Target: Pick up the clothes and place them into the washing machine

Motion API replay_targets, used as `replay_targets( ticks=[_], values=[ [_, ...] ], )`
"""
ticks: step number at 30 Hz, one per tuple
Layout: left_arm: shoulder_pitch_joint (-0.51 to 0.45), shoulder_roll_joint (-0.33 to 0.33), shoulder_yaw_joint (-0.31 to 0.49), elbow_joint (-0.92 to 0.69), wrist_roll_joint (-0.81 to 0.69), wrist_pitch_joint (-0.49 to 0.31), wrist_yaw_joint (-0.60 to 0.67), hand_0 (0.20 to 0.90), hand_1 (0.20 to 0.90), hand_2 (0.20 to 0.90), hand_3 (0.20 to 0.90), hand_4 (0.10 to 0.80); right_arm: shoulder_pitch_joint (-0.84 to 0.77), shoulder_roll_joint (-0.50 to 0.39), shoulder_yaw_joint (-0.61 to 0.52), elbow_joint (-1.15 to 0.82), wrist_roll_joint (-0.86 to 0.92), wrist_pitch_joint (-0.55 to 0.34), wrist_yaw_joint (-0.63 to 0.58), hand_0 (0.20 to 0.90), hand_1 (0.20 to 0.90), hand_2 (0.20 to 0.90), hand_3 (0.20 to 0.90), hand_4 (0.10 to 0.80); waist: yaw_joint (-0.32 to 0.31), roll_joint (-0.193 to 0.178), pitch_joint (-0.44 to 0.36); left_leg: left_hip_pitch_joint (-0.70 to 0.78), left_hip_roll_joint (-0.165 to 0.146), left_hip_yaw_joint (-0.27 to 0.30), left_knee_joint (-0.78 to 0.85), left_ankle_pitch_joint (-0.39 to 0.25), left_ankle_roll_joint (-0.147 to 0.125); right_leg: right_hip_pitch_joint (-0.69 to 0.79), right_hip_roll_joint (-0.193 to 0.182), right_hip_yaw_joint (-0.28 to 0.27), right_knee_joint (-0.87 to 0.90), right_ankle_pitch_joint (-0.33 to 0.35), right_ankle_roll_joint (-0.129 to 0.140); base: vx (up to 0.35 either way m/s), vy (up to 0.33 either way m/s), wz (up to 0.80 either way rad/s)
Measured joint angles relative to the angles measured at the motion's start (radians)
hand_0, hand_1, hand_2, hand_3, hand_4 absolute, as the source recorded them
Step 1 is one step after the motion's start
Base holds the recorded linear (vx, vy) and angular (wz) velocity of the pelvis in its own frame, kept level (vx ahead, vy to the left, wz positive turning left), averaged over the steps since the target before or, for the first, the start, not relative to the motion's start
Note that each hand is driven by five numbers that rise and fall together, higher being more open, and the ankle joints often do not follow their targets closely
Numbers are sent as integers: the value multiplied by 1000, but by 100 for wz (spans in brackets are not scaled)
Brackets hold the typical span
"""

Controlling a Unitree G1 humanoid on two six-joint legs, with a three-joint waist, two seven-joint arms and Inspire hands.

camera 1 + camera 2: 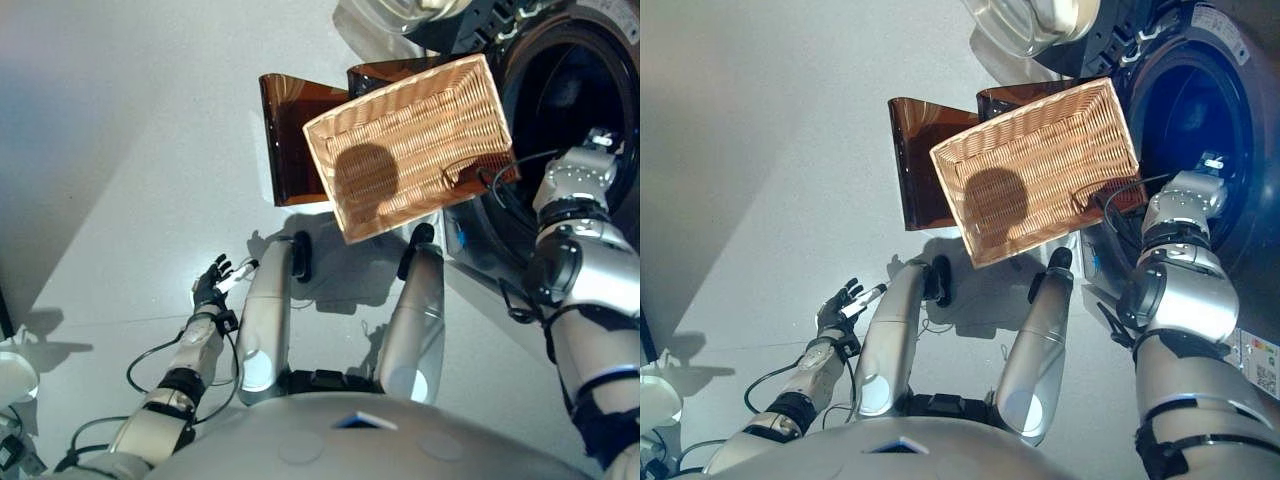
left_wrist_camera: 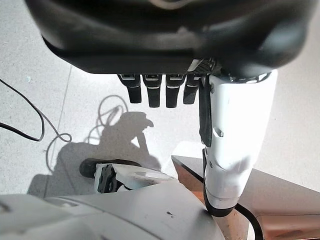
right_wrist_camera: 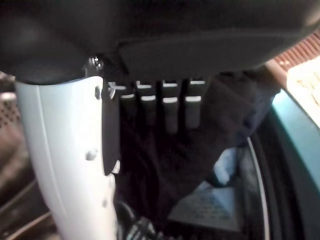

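- One dark bundle of clothes is seen in the right wrist view, lying inside the drum of the washing machine; its long axis and direction cannot be told, as it is a crumpled heap.
- The right hand is reached into the round opening of the machine, with its fingers held straight above the clothes and nothing gripped.
- One wicker basket is seen just beside the machine's opening, tilted, with no clothes seen in it; its long axis runs from the lower left up toward the machine.
- One brown translucent stand is seen under and behind the basket.
- The left hand is held low over the grey floor, well apart from the basket, its fingers relaxed and holding nothing.
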Motion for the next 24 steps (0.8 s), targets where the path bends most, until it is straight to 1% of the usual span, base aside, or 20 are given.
replay_targets(
  ticks=[4,5,6,7,8,11,12,14,17,19,24],
  values=[
    [-2,0,2,1,0,1,0,900,900,900,900,800,-1,-1,19,10,-35,36,11,900,900,900,900,800,-5,-1,0,4,4,1,-6,-2,2,6,4,-3,-12,7,1,-72,17,-3],
    [-2,0,3,3,0,1,0,900,900,900,900,800,2,-1,37,16,-39,42,18,900,900,900,900,800,-8,-1,0,8,7,2,-14,10,-2,14,6,-6,-24,21,2,0,0,0],
    [-4,0,3,6,0,0,-1,900,900,900,900,800,4,-1,44,27,-47,55,28,900,900,900,900,800,-9,-2,0,19,9,3,-27,11,1,29,7,-10,-40,22,-3,0,0,0],
    [-6,-1,2,11,0,1,-2,900,900,900,900,800,13,1,46,28,-59,69,31,900,900,900,900,800,-8,-3,0,32,9,6,-44,19,-2,42,9,-10,-59,34,9,0,0,0],
    [-6,-2,2,14,0,1,-3,900,900,900,900,800,17,1,54,35,-76,84,38,900,900,900,900,800,-9,-4,0,44,9,10,-61,28,-2,54,8,-13,-77,44,5,21,11,-5],
    [-7,-7,2,16,0,0,-5,900,900,900,900,800,32,5,76,36,-116,112,52,900,900,900,900,800,-9,-5,1,84,3,20,-120,49,-3,91,6,-16,-131,64,4,24,4,-3],
    [-8,-12,2,17,0,0,-6,900,900,900,900,800,49,9,83,36,-145,124,59,900,900,900,900,800,-10,-6,2,113,-5,21,-156,63,-5,117,2,-19,-159,75,7,42,-8,4],
    [-9,-17,3,17,1,-1,-10,900,900,900,900,800,76,10,89,32,-189,125,76,900,900,900,900,800,-10,-8,2,151,-8,21,-193,75,-7,157,0,-26,-191,81,7,50,-16,5],
    [-8,-22,2,16,1,-2,-15,900,900,900,900,800,146,32,115,-16,-238,142,96,900,900,900,900,800,-10,-14,1,202,-15,12,-262,104,-16,210,-4,-48,-245,93,-5,34,-14,7],
    [-7,-22,3,16,1,-2,-24,900,900,900,900,800,183,45,116,-44,-264,144,115,900,900,900,900,800,-11,-19,0,224,-23,6,-300,122,-21,230,-6,-53,-266,101,-2,20,-5,10],
    [-10,-23,7,18,12,-3,-31,900,900,900,900,800,207,68,119,-58,-353,142,115,900,900,900,900,800,-15,-25,-1,256,-25,4,-380,160,-33,250,-5,-68,-312,117,-12,21,13,2]
  ],
)
